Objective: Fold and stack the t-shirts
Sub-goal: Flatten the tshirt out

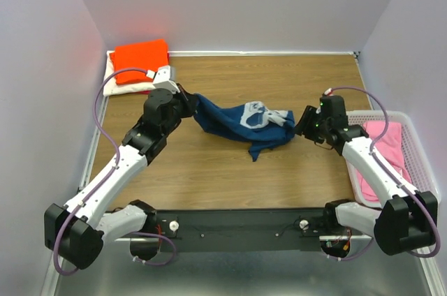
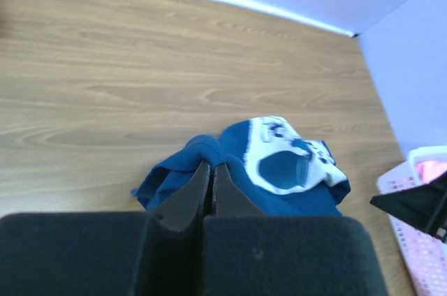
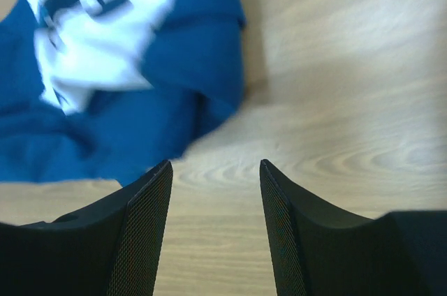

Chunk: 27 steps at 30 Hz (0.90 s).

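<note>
The navy t-shirt (image 1: 241, 125) lies crumpled in the middle of the top view on the wooden table (image 1: 209, 177), its white print twisted upward and one tail trailing toward the lower centre. It looks light, limp cloth, likely to sag and drag rather than keep any shape. It is best taken at a hem, shoulder seam or bunched edge, with two well-separated holds to spread it flat. At its left end, the left gripper (image 1: 190, 106) is clamped on a raised fold. In the left wrist view the dark fingers (image 2: 202, 191) meet with blue cloth pinched at their tips. At the shirt's right end, the right gripper (image 1: 302, 125) stands with its jaws wide and nothing between them. In its own view bare wood shows between the jaws, and the shirt's edge sits just above and left. In the upper left of the top view, a folded orange t-shirt (image 1: 140, 60) rests on a cream-white one (image 1: 112, 81). At the right edge, a pink t-shirt (image 1: 391, 144) lies in a basket (image 1: 421, 160).
</note>
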{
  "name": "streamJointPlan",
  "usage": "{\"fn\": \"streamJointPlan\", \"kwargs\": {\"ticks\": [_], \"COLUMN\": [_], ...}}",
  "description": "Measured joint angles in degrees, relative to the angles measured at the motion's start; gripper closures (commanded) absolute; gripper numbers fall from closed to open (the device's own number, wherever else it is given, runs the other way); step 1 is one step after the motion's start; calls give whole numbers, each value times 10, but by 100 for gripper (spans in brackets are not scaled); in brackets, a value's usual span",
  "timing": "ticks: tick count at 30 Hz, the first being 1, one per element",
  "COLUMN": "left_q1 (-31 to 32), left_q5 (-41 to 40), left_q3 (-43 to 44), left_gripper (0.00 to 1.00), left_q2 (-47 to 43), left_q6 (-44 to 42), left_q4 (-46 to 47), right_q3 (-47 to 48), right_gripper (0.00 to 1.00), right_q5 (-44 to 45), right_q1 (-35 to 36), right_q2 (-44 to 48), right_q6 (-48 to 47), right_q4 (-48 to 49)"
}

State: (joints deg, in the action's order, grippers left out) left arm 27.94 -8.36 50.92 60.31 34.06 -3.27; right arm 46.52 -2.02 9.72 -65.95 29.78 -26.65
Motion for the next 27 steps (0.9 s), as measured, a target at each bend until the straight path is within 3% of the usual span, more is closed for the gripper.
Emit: {"fn": "streamJointPlan", "kwargs": {"ticks": [11, 20, 27], "left_q1": [-31, -51, -59], "left_q5": [1, 6, 19], "left_q3": [0, 5, 12], "left_gripper": [100, 100, 100], "left_q2": [0, 2, 9], "left_q6": [-26, -45, -56], "left_q4": [-46, -58, -59], "right_q3": [-70, -53, -19], "right_gripper": [42, 42, 41], "right_q5": [54, 109, 160], "right_q1": [178, 300, 330], "right_q2": [-10, -122, -200], "right_q6": [83, 148, 202], "right_q4": [35, 119, 167]}}
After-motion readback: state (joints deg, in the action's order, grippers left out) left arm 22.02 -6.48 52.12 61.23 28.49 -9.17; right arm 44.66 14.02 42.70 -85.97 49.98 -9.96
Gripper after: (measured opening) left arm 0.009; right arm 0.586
